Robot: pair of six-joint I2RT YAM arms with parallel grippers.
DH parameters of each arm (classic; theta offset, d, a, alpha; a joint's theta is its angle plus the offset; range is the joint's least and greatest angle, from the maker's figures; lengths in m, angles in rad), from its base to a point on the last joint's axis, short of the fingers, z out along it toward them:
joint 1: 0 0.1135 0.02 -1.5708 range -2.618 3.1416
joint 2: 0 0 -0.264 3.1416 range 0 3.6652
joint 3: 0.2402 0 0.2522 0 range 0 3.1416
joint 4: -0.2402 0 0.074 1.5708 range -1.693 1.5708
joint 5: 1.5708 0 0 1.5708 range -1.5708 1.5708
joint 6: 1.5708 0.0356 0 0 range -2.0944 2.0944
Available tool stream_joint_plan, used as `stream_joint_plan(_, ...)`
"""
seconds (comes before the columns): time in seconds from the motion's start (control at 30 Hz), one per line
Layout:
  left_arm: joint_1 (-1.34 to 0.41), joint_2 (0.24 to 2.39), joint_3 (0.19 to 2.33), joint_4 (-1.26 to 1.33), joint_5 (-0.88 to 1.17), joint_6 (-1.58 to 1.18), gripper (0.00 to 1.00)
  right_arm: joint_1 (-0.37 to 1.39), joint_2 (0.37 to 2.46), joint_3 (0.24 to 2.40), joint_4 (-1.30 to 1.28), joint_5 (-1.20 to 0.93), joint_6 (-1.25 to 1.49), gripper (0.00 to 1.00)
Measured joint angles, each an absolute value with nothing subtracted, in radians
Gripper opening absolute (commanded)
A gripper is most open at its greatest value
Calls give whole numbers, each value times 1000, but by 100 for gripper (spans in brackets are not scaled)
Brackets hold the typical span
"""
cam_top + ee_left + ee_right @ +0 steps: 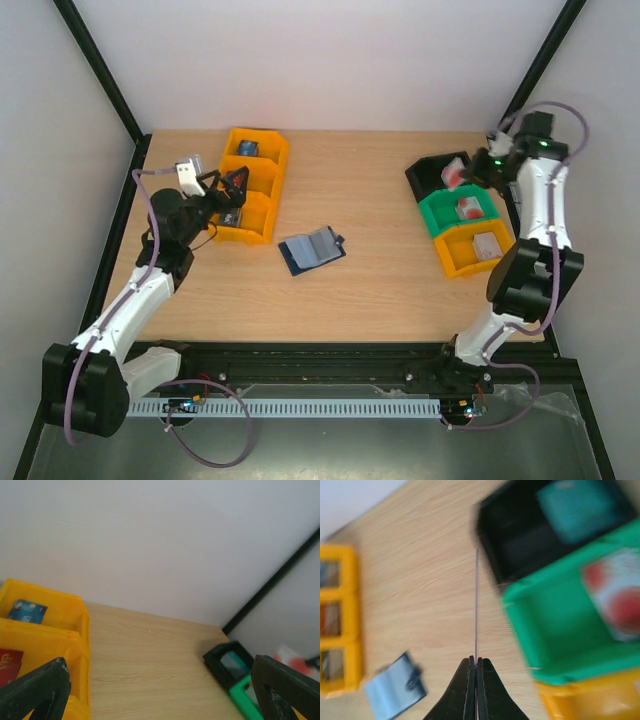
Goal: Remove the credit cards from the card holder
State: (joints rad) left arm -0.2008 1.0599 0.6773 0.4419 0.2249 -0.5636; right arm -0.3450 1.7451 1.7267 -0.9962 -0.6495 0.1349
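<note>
The card holder (312, 250) lies open on the table's middle, navy with a light blue inside; it also shows in the right wrist view (395, 692). My right gripper (478, 168) hovers by the black bin (432, 172). In its wrist view the right gripper (476, 662) is shut on a thin credit card (476, 605) seen edge-on. In the top view this card looks reddish (455, 175). My left gripper (235, 190) is over the yellow three-compartment bin (268, 185), and in its wrist view the left gripper (159, 670) is wide open and empty.
The yellow three-compartment bin (75, 630) holds a blue card (27, 611) and a red card (10, 662). At the right stand a green bin (438, 212) and a yellow bin (452, 255), each with a card. The black bin (520, 535) holds a teal card (577, 507).
</note>
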Motion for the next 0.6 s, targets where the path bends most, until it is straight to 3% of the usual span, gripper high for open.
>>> stream_joint_plan(0.23, -173, 1108, 675, 487, 590, -288, 100, 121, 1730, 1769, -986, -743, -32, 2)
stream_joint_plan(0.4, -131, 1122, 738, 312, 914, 2, 99, 452, 1744, 1853, -1005, -748, -116, 2)
stream_joint_plan(0.6, -86, 1154, 773, 168, 1163, 117, 82, 697, 1771, 1928, -1033, -724, -177, 2)
